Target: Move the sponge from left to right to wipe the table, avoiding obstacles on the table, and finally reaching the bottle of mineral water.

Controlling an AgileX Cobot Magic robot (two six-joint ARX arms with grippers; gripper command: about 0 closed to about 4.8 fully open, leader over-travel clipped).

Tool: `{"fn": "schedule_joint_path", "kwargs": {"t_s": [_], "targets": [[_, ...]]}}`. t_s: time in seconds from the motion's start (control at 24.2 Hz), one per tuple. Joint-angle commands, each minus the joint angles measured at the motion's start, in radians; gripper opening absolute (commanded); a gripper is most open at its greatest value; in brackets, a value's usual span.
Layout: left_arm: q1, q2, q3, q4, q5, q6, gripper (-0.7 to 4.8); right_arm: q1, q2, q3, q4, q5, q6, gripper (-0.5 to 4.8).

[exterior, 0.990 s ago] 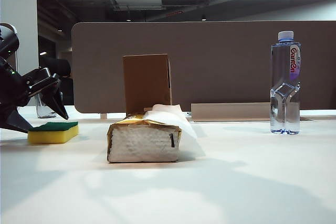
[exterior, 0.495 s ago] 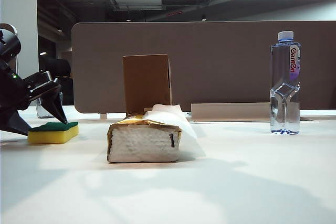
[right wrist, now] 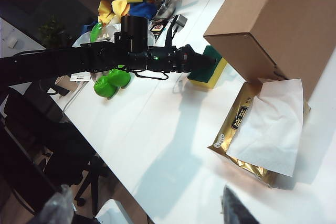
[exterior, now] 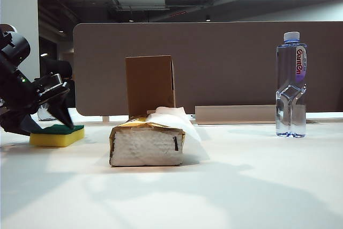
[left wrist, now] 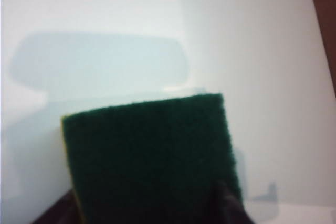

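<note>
The sponge (exterior: 56, 135), yellow with its green face up, lies on the white table (exterior: 225, 186) at the far left. My left gripper (exterior: 51, 127) straddles it, a dark finger at each side, closing on it. The left wrist view shows the green face (left wrist: 152, 156) filling the space between the fingers of the left gripper (left wrist: 149, 214). The gold tissue pack (exterior: 146, 146) and the brown box (exterior: 150, 84) stand mid-table. The water bottle (exterior: 291, 84) stands far right. My right gripper (right wrist: 144, 213) hangs open off to the side of the tissue pack (right wrist: 252, 129), looking down at the sponge (right wrist: 210, 69) and the box (right wrist: 278, 19).
A grey partition (exterior: 225, 63) runs along the table's back, with a low grey ledge (exterior: 236, 113) in front of it. A glass mug (exterior: 45, 113) stands partly hidden behind the left arm. Green and yellow toys (right wrist: 110, 82) lie near the table's left edge.
The left gripper's fingers have narrowed onto the sponge and edged to the right. The sponge has shifted slightly right with them. Nothing else has moved.
</note>
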Motion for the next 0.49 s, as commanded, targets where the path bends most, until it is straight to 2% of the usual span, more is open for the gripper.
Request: {"fn": "schedule_joint_path", "kwargs": {"t_s": [0.04,0.16,0.21,0.29,0.49], "targets": [[0.006,0.006,-0.003,-0.042,-0.027,0.004,2.99,0.0,-0.002,0.004,0.013,-0.002,-0.006,3.64],[0.005,0.006,-0.003,-0.057,-0.048,0.034,2.82,0.0,-0.002,0.004,0.013,-0.002,-0.006,3.64],[0.005,0.006,-0.003,-0.058,-0.051,0.043,2.09,0.0,-0.002,0.004,0.013,-0.002,-0.006,3.64],[0.005,0.006,-0.003,-0.058,-0.051,0.044,1.36,0.0,-0.002,0.004,0.013,-0.002,-0.006,3.64],[0.005,0.006,-0.003,-0.066,-0.051,0.044,0.46,0.0,-0.002,0.004,0.013,-0.002,-0.006,3.64]]}}
